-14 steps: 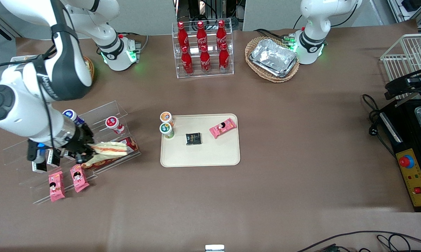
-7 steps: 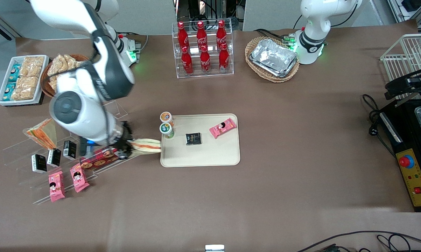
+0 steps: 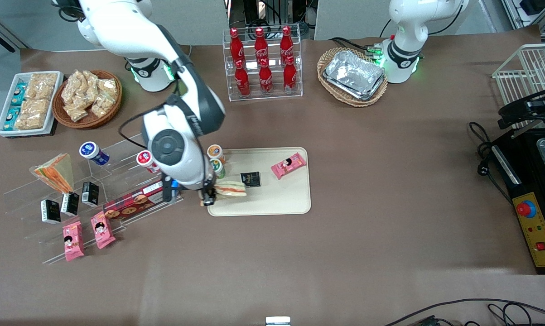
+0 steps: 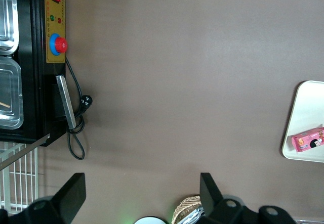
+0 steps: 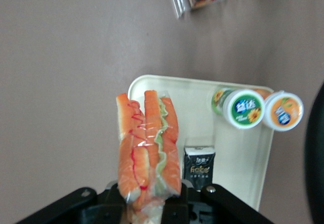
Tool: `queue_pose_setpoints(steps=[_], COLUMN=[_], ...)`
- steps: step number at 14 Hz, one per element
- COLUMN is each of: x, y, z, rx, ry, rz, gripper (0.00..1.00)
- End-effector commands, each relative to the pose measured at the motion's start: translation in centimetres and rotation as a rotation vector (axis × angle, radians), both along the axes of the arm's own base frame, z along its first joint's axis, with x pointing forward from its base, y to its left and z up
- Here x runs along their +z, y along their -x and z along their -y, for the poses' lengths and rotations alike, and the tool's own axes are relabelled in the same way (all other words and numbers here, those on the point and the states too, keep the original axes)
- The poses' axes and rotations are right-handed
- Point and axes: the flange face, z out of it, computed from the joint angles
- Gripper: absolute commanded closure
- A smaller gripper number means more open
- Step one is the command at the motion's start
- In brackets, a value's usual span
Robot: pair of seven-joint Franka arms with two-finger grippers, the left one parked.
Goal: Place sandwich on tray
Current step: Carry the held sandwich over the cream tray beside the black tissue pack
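The sandwich (image 3: 230, 188) is clamped in the gripper (image 3: 207, 196) above the tray (image 3: 281, 201) corner, beside two capped cups (image 3: 216, 165) and a black packet (image 3: 250, 179).

Even overhead light is flooding the brown table (image 3: 390, 181), bright, no harsh glare. Soft shadows are falling just beside the working arm (image 3: 181, 113) near the tray (image 3: 295, 199). Foil trays (image 3: 354, 74) are catching mild shine; green lamps are glowing at the arm bases. The gripper (image 5: 152, 204) is holding the sandwich (image 5: 147, 148), slightly soft in the wrist view. Front view is staying sharp.
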Motion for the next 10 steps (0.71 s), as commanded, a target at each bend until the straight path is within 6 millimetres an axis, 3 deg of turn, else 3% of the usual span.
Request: queue_pose_setpoints(steps=[1,5,10], x=[-2.8,-6.4,-10.6], y=[0.3,0.7,1.6], z=[-3.3,-6.1,-8.1], rx=[-0.052,-0.097,-0.155], ry=[-0.008,-0.022,-0.008], rz=[0.038,0.094,0.109], gripper=[0.92,0.92,0.92])
